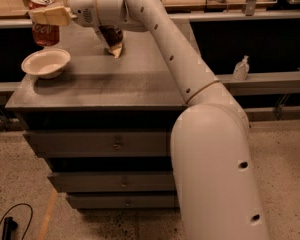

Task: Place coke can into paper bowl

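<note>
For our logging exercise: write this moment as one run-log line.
phase: carry | pincer: shut on coke can, aloft near paper bowl | paper bowl: empty, on cabinet

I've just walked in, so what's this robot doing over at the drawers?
The robot's end effector is shut on the coke can, holding it in the air about over the far edge of the empty paper bowl on the drawer cabinet. The can isn't in the bowl yet.
</note>
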Available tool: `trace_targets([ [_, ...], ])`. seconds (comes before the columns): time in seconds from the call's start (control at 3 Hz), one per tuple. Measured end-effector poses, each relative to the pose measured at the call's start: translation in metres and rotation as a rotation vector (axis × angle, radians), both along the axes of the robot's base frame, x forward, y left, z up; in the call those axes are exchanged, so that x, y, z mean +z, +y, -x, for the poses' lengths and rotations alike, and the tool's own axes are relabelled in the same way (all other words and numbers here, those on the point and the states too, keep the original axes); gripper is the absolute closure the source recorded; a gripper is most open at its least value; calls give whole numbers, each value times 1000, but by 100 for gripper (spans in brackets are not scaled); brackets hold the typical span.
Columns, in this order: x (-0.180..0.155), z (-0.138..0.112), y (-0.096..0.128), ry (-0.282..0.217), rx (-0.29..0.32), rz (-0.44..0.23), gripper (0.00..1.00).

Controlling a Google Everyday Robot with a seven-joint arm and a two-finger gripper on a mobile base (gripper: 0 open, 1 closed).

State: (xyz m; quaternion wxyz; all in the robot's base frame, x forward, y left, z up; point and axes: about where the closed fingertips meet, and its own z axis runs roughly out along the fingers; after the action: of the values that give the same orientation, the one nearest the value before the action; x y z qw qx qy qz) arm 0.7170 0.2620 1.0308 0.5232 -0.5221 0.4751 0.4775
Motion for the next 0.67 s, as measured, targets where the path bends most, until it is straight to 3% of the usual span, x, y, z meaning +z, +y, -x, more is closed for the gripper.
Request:
trace_targets([
  [0.33, -19, -5, 17, 42, -43, 88, 100],
  [0.67, -29, -8, 29, 83, -124, 116, 100],
])
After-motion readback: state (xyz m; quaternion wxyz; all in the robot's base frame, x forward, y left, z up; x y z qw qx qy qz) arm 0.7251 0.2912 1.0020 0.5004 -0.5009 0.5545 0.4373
